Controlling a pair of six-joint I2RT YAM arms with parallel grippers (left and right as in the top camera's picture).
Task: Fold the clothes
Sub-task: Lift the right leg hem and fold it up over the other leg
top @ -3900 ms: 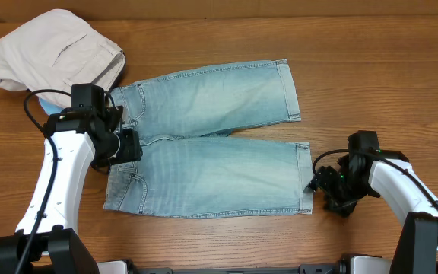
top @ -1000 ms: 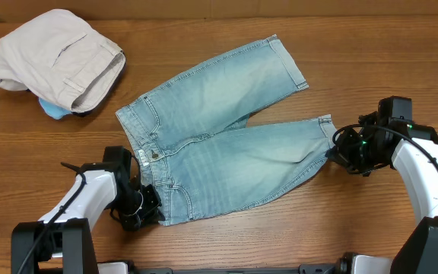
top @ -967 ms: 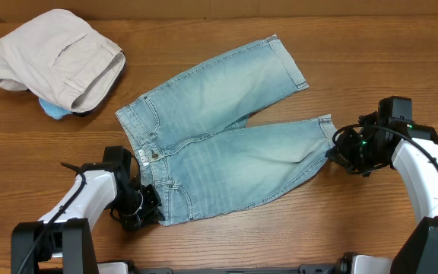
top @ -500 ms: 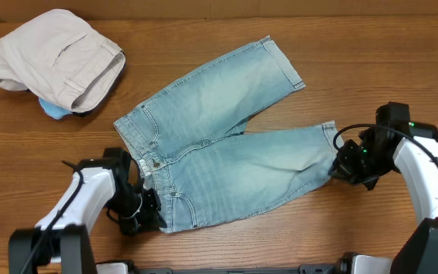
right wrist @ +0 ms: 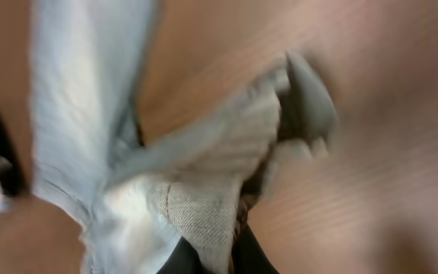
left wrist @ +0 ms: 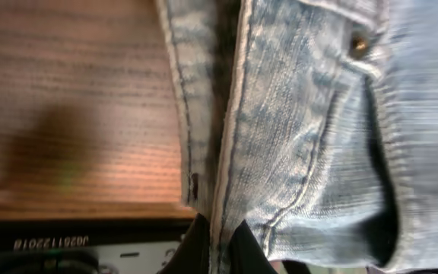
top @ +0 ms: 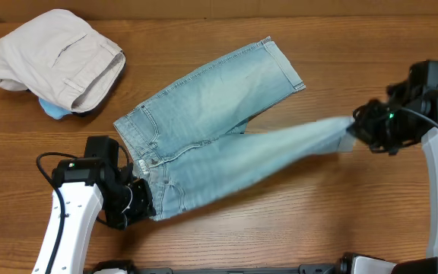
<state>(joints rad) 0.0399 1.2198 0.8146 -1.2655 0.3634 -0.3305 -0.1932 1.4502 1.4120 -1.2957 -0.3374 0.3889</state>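
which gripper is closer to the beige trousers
Left. The left gripper clamps the jeans at the waistband, on the same side as the beige trousers; the right gripper holds a leg hem opposite.

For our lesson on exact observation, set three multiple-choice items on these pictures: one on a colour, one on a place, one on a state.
1. What colour are the jeans? A. black B. light blue C. green
2. Where do the beige trousers lie? A. at the far left corner of the table B. under the jeans C. in a gripper
3. How is the right gripper? A. open over bare wood B. shut on the beige trousers C. shut on a jeans leg's hem
Answers: 1 B, the denim shows pale blue in all views. 2 A, overhead they sit bunched there, apart from the jeans. 3 C, its wrist view shows the hem pinched.
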